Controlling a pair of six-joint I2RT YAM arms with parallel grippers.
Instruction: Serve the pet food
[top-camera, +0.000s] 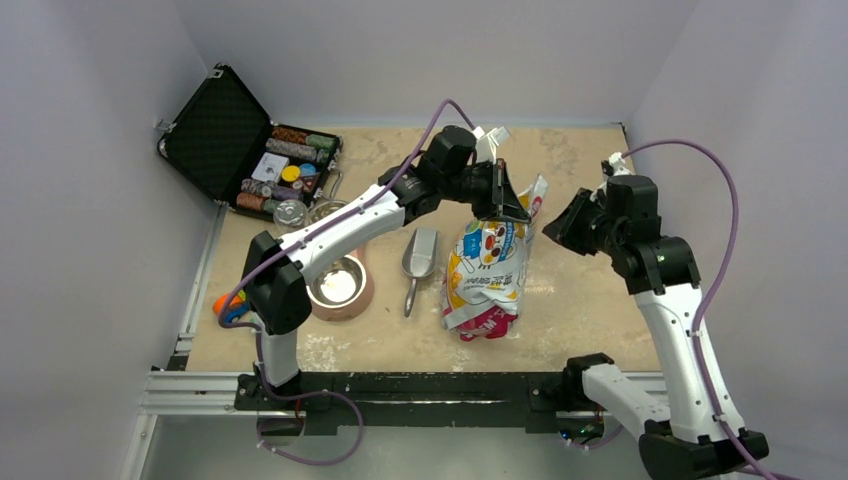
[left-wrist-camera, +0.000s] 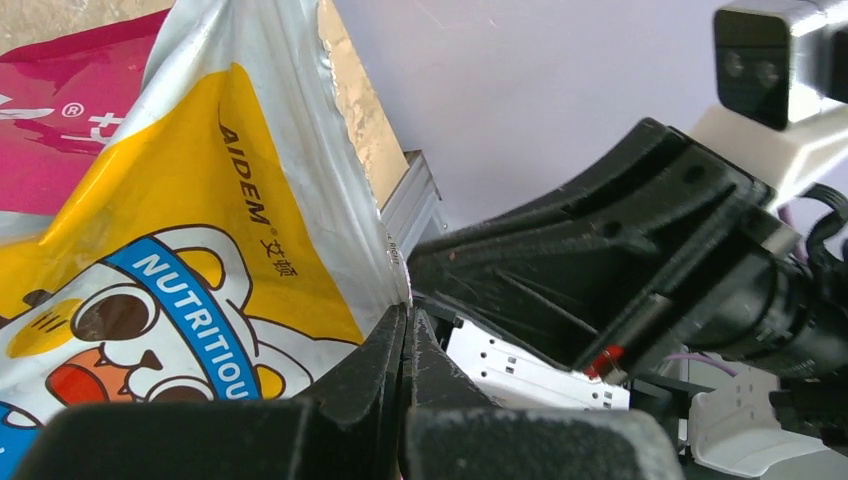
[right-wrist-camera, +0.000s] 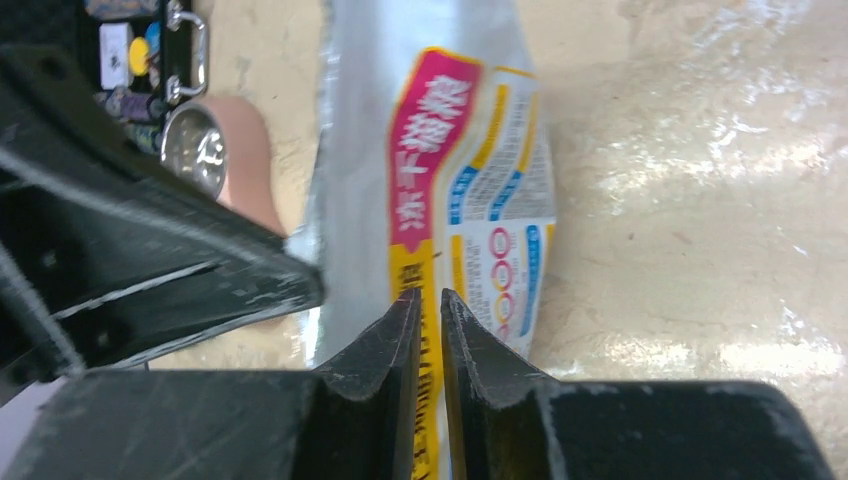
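The pet food bag (top-camera: 488, 270) is glossy white with red, yellow and blue print and stands upright mid-table. No kibble shows; it is hidden inside the bag. My left gripper (top-camera: 512, 205) is shut on the bag's top edge, and the left wrist view shows the foil edge (left-wrist-camera: 380, 230) pinched at the closed tips (left-wrist-camera: 408, 305). My right gripper (top-camera: 548, 226) is at the bag's upper right edge. In the right wrist view its jaws (right-wrist-camera: 430, 295) stand a sliver apart with the bag's (right-wrist-camera: 470, 170) yellow strip between them.
A metal bowl (top-camera: 338, 285) with a tan outer wall sits left of the bag. A metal scoop (top-camera: 417, 258) lies between them. An open black case (top-camera: 225, 130) of coloured chips stands at the back left. Coloured toy blocks (top-camera: 222, 303) lie by the left arm's base.
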